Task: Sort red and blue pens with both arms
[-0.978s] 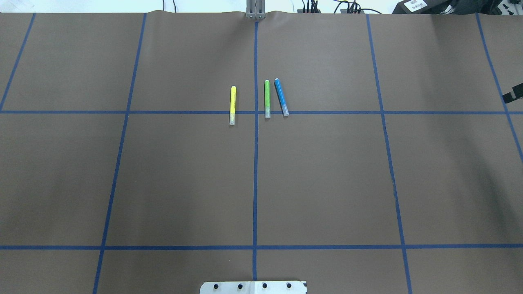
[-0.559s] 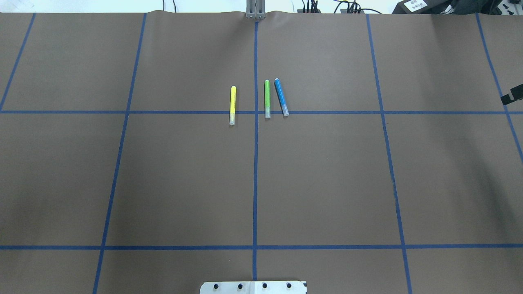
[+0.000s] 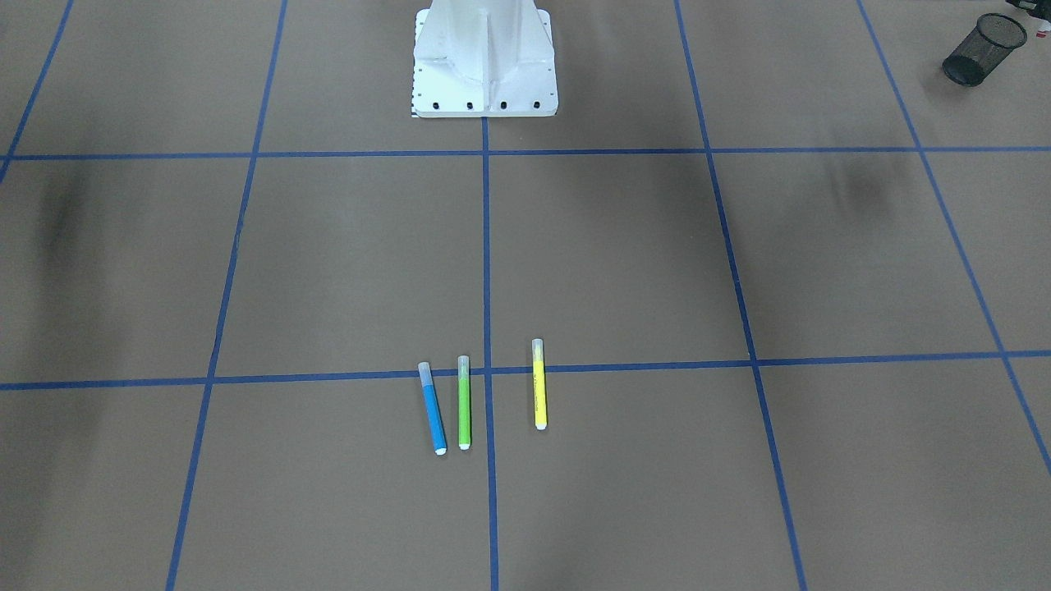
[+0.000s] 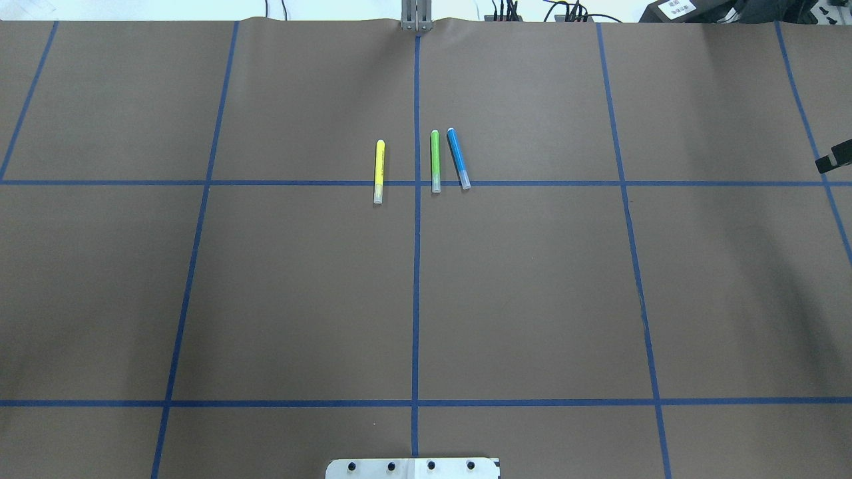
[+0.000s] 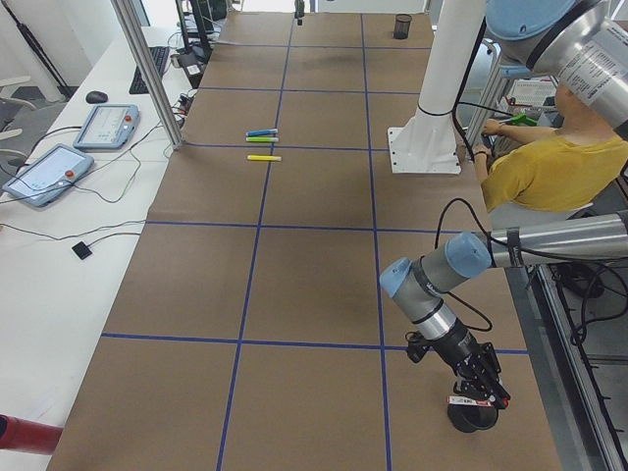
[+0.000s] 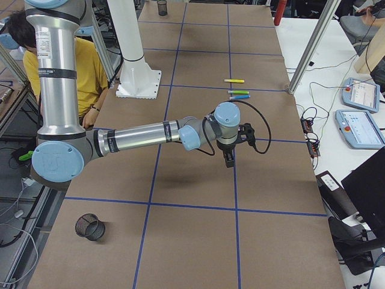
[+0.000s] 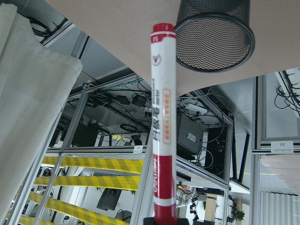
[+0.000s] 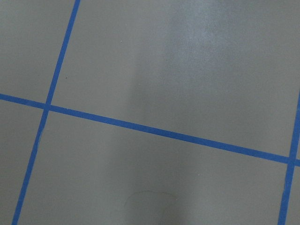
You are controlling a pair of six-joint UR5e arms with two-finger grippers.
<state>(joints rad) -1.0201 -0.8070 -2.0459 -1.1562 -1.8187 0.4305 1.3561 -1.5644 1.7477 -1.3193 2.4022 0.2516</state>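
Observation:
The red pen (image 7: 161,126), white-barrelled with a red cap, stands upright in my left gripper (image 5: 483,385), which is shut on its lower end. It hangs just above a black mesh cup (image 7: 213,35) near the table's left end. The blue pen (image 4: 456,157) lies on the brown table beside the centre line, far from both grippers. In the overhead view only a black edge of my right gripper (image 4: 835,158) shows at the right border. In the right side view the right gripper (image 6: 228,161) points down over bare table. I cannot tell whether it is open or shut.
A green marker (image 4: 435,159) lies next to the blue pen and a yellow marker (image 4: 379,169) lies left of the centre line. The white pedestal (image 3: 484,57) stands at the robot's side. A second mesh cup (image 6: 90,227) sits near the right end. A person in yellow (image 5: 540,167) sits behind the robot.
The black edge of the right gripper has shifted slightly leftward at the overhead view's right border. The three markers on the table have not moved.

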